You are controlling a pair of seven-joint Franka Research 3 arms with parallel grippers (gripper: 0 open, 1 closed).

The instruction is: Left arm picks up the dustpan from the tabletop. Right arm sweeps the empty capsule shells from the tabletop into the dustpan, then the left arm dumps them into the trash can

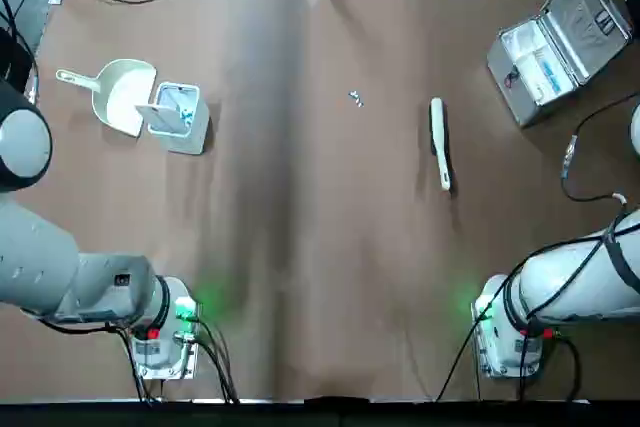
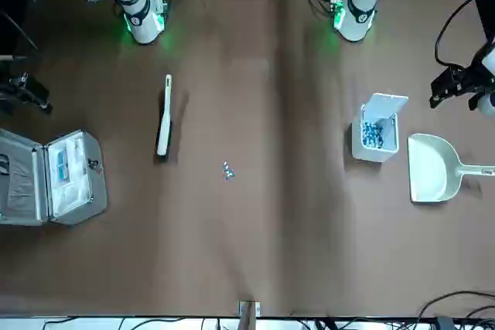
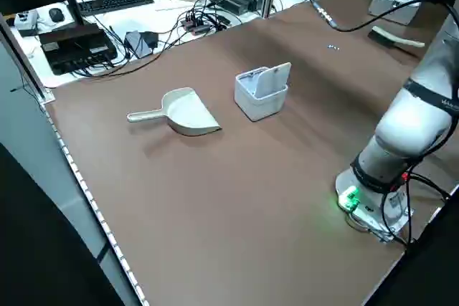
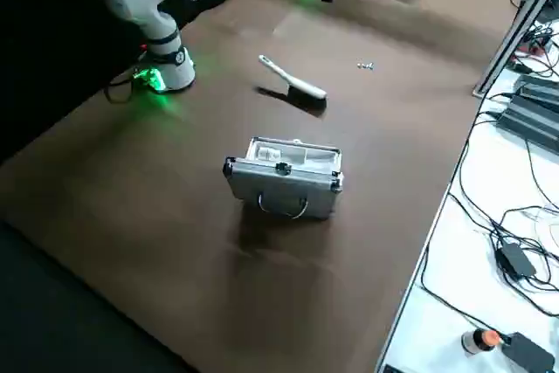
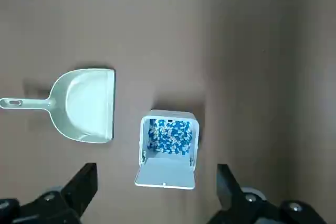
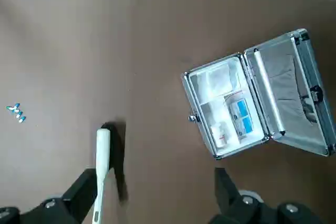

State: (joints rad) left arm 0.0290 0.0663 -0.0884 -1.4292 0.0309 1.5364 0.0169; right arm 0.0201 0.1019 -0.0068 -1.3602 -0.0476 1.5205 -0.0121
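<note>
Nothing is gathered yet: the dustpan lies beside the trash can, the capsule shells sit mid-tabletop, and both the left gripper and right gripper hang parted and empty (sweeping and dumping remain).

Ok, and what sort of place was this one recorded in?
Probably a robotics lab or test workshop: two robot arms' bases stand at a broad brown table, and behind it a white desk holds a keyboard and tangled cables.
</note>
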